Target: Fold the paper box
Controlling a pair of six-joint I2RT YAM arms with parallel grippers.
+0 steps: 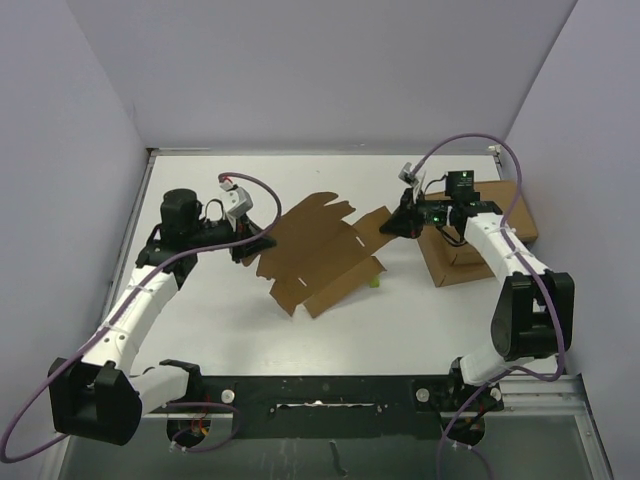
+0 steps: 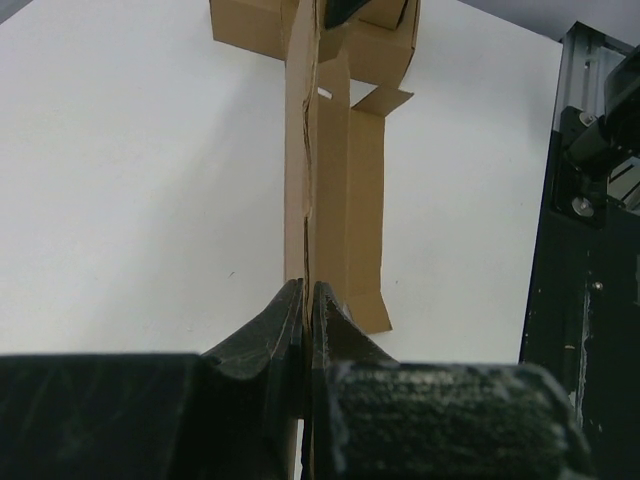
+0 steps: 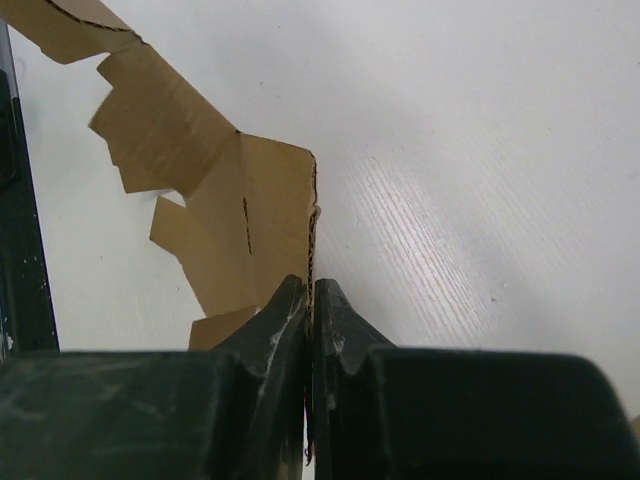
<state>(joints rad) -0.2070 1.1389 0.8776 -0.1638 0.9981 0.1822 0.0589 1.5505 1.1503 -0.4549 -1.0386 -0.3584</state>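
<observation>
Fig.: L tool [image 2: 308, 295] & R tool [image 3: 310, 290] each pinched tight on opp. edges of paper box [image 1: 315, 255], sheet still unfolded.

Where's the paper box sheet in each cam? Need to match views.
Top external: paper box mid-frame, between both arms.
Left wrist: paper box edge-on, centre, running up from the fingers.
Right wrist: paper box left of centre, above the fingers.
Shared: white table.

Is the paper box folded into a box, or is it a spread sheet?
Spread sheet, partly bent: the paper box shows loose flaps, with no closed walls.
</observation>
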